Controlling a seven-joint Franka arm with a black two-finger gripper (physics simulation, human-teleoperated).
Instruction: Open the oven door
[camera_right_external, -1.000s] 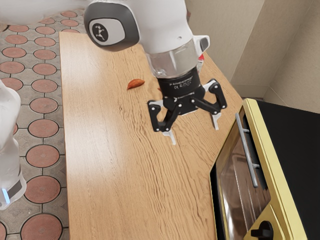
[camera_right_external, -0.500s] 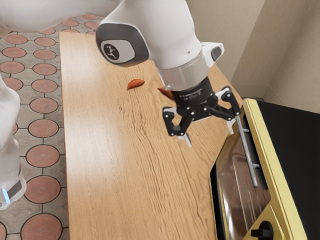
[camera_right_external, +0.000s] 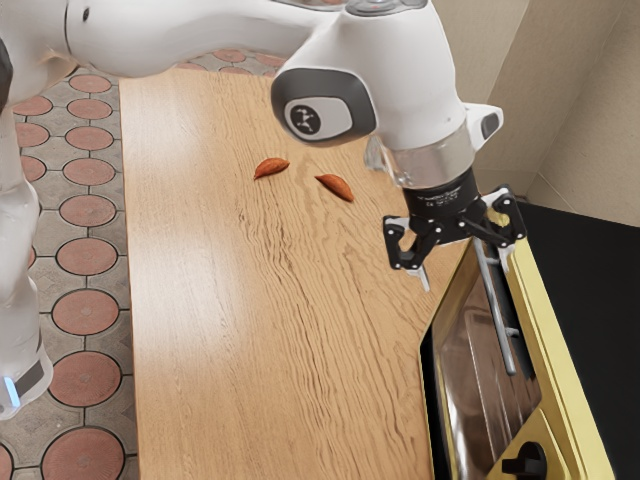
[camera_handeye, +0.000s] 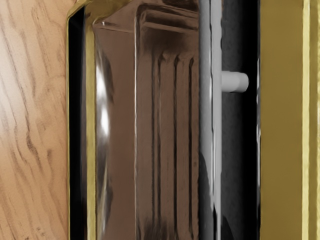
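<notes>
My gripper (camera_right_external: 464, 270) stands open at the far end of the oven (camera_right_external: 552, 330), its two fingers wide apart on either side of the upper end of the handle bar in the exterior view. The grey handle (camera_right_external: 497, 312) runs along the top of the oven door (camera_right_external: 468, 355), which is shut. In the wrist view the handle (camera_handeye: 211, 120) crosses from edge to edge, with a mounting post beside it and the brown glass door (camera_handeye: 122, 125) alongside. Whether a finger touches the bar cannot be told.
Two orange-brown leaf-shaped pieces, one (camera_right_external: 271, 168) and another (camera_right_external: 335, 187), lie on the wooden table (camera_right_external: 230, 330). A black knob (camera_right_external: 525, 461) sticks out from the oven's front at the near end. A wall (camera_right_external: 590, 110) rises behind the oven.
The arm and open gripper have moved toward the exterior view's right, from above the table to over the oven handle's far end. The oven door and leaf-shaped pieces have stayed put.
</notes>
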